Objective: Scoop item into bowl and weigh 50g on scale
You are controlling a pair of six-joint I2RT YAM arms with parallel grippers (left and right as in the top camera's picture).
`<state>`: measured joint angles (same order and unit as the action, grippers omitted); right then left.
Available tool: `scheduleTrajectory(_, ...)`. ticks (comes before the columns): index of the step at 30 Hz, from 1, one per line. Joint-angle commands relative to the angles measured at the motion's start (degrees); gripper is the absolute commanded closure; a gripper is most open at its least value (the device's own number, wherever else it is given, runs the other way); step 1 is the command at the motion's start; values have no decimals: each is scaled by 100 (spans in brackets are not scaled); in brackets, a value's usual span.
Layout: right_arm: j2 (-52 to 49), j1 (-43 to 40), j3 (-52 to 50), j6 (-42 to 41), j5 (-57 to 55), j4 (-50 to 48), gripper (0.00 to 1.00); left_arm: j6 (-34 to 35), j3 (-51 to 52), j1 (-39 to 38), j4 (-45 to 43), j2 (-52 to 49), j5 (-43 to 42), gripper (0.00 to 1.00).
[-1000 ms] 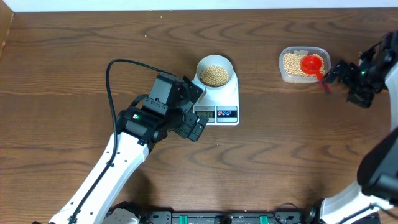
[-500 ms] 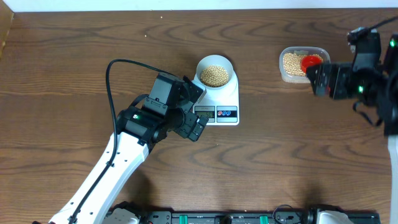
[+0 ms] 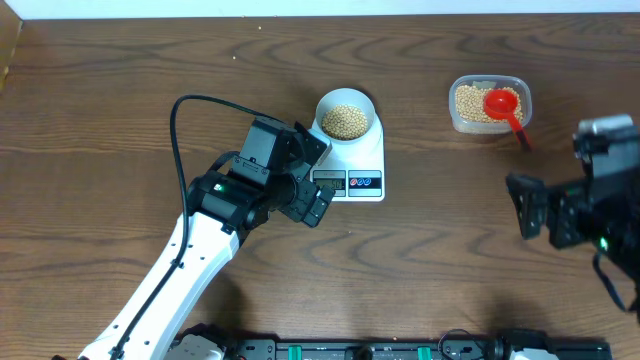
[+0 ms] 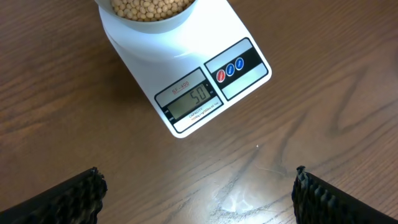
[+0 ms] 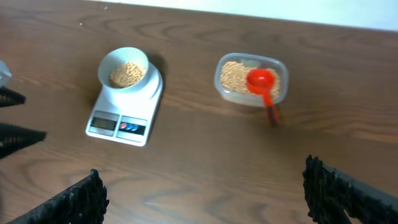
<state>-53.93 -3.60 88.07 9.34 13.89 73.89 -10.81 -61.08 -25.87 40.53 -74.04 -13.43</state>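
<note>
The dark brown wood-grain table (image 3: 120,90) fills nearly the whole overhead view, its long grain running left to right. Along the far edge shows a strip of plain white wall (image 3: 330,6), and along the near edge a black rail (image 3: 350,351) with green fittings. A soft patch of glare (image 4: 235,200) lies on the wood in the left wrist view, on the near side of the scale.

The flat white rectangular digital kitchen scale (image 3: 365,155) sits on the far half of the table, about midway between the left and right edges. On its far part stands the small round pale bluish-white bowl (image 3: 325,105), holding a heap of small round tan-yellow beans (image 3: 346,122). The scale's grey display (image 4: 190,101) reads 50 — beside it are red and blue round buttons (image 4: 230,69).

Near the far right corner stands a clear rounded-rectangular plastic tub (image 3: 523,88) with more beans in it. A red plastic scoop (image 3: 501,101) rests in the tub, its handle reaching out over the near right rim.

The left gripper (image 3: 318,178) hovers just left of the scale's near end, its black fingers spread wide and empty, and a black cable (image 3: 176,130) loops up from the white arm. The right gripper (image 3: 522,208) hangs over bare wood by the right edge, well apart from the tub and nearer than it — likewise spread wide and holding nothing.
</note>
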Motion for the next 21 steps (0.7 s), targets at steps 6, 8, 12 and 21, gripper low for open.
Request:
scheduleTrajectory(6,1766,33,-2295,321,-605,-1991,1,-96,-11,28,9,-13,-28,2)
scheduleTrajectory(8,2286,33,-3115,321,-605,-2839,1,-98,-11,28,9,-13,-26,2)
scheduleTrajectory(12,3228,35,-4747,317,-601,-4503,1,-98,-11,28,9,-13,-28,2)
scheduleTrajectory(21,4747,83,-7521,313,-516,-6841,1,-98,-11,28,9,-13,-28,2)
